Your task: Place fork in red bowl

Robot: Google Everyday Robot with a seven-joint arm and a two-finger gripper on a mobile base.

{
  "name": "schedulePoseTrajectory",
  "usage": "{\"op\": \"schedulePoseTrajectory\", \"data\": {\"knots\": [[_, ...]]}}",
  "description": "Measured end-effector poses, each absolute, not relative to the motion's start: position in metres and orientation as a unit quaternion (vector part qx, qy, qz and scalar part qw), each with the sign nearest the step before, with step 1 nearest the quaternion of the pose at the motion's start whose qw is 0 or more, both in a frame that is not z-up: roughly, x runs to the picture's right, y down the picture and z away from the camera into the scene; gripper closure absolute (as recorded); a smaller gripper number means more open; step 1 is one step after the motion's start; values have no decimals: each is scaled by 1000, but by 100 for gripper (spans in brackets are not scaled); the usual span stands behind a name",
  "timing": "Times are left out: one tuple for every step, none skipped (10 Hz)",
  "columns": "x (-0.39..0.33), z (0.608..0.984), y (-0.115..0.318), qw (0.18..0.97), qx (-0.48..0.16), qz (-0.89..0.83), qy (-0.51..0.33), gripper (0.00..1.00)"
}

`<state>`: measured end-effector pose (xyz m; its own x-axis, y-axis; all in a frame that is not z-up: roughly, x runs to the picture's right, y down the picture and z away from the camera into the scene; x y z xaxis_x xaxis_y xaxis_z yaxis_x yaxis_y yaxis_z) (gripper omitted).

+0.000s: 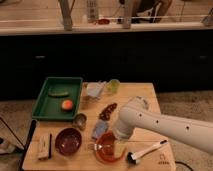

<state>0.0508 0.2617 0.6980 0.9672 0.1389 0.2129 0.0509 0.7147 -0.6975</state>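
Observation:
The red bowl [109,152] stands at the front edge of the wooden table, shiny and orange-red. My white arm reaches in from the right and bends down over it. The gripper [111,143] sits just above the bowl's middle, largely hidden behind the arm's wrist. A thin pale silvery fork [98,146] shows at the bowl's left rim, lying roughly level, its right end under the gripper. I cannot tell whether the fork is held or resting on the bowl.
A maroon bowl [68,141] stands left of the red one, with a sponge block [45,146] beyond. A white-handled brush [146,151] lies to the right. A metal cup [80,121], blue packet [99,129], brown snack [107,111], green cup [114,86] and green tray [50,105] lie behind.

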Motion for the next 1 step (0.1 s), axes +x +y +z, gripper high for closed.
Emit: {"op": "schedulePoseTrajectory", "data": {"knots": [[51, 698, 262, 917, -377, 24, -126, 20]]}}
